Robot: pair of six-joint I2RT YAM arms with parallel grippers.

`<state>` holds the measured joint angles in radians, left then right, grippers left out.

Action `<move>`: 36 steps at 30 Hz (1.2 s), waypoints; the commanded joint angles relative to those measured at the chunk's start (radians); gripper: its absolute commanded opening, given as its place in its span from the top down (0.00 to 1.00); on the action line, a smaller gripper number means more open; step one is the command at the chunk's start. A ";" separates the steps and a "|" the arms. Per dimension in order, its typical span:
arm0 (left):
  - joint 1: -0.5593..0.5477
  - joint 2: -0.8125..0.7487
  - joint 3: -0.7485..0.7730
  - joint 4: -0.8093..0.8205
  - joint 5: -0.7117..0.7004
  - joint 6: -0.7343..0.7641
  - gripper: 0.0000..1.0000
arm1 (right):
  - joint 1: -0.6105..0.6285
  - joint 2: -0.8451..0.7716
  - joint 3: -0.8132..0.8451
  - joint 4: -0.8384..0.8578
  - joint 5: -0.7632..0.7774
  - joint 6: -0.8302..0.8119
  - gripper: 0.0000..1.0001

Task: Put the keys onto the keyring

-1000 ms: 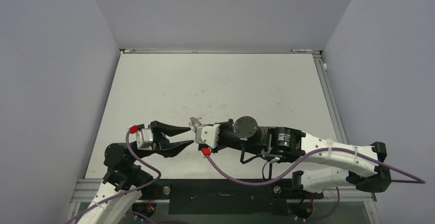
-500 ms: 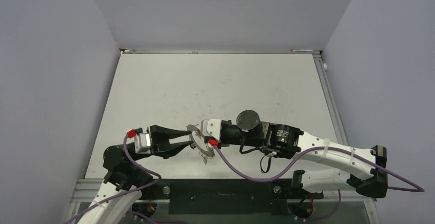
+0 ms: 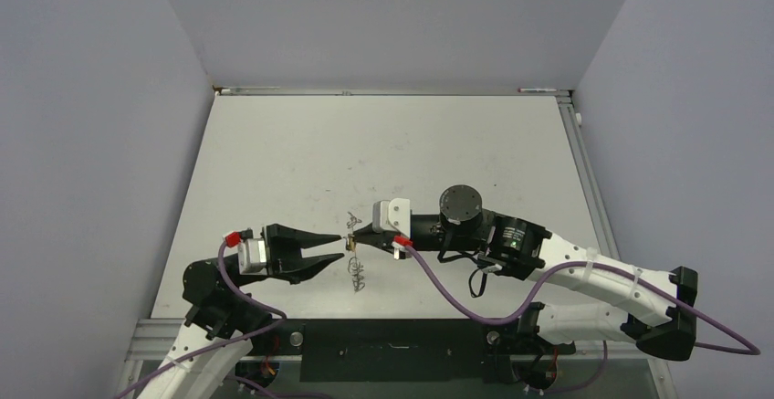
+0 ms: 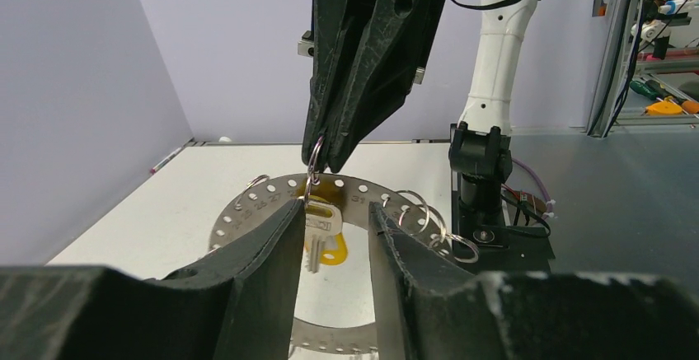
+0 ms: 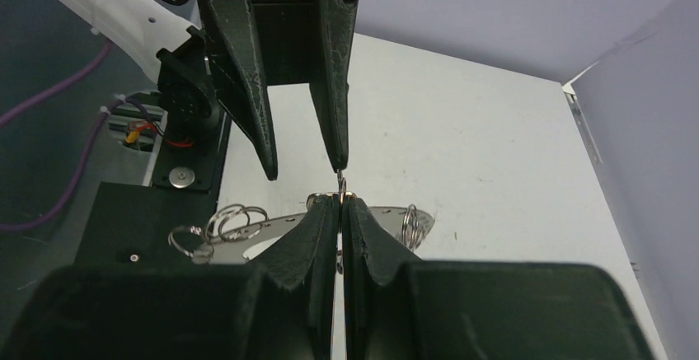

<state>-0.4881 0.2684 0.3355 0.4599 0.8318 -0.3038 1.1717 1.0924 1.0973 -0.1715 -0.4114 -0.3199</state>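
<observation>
My right gripper is shut on a small split ring above the table's near part; it also shows in the left wrist view and in its own view. A silver key hangs from that ring, with a yellow-headed key behind it. The keyring is a flat silvery hoop with numbered holes and several small split rings. It hangs upright under the right gripper, edge-on from above. My left gripper is open, its jaws just short of the silver key without touching. No blue key shows.
The white table has grey walls on three sides. The arm bases and a black mounting plate lie along the near edge. A purple cable loops under the right arm.
The right gripper has turned, so the hoop now hangs edge-on instead of lying flat. The left gripper stays open and has narrowed a little, just short of the hanging key.
</observation>
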 commanded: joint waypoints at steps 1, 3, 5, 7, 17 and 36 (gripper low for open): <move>0.002 0.000 -0.003 0.040 0.002 -0.009 0.69 | -0.012 -0.019 0.003 0.119 -0.105 0.037 0.95; 0.001 -0.003 -0.004 0.040 0.002 -0.010 0.68 | -0.012 -0.015 0.001 0.126 -0.113 0.041 0.95; 0.002 0.000 -0.005 0.042 0.005 -0.013 0.68 | -0.013 -0.010 0.003 0.131 -0.122 0.042 0.95; 0.002 0.001 -0.006 0.043 0.006 -0.015 0.68 | -0.014 -0.007 0.007 0.132 -0.128 0.044 0.95; 0.002 -0.001 -0.010 0.062 0.009 -0.021 0.67 | -0.020 0.008 0.009 0.127 -0.160 0.048 0.95; 0.002 0.012 -0.023 0.117 0.038 -0.054 0.69 | -0.029 0.047 0.017 0.160 -0.202 0.066 0.95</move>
<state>-0.4881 0.2768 0.3092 0.5358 0.8619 -0.3550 1.1507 1.1305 1.0973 -0.1059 -0.5697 -0.2657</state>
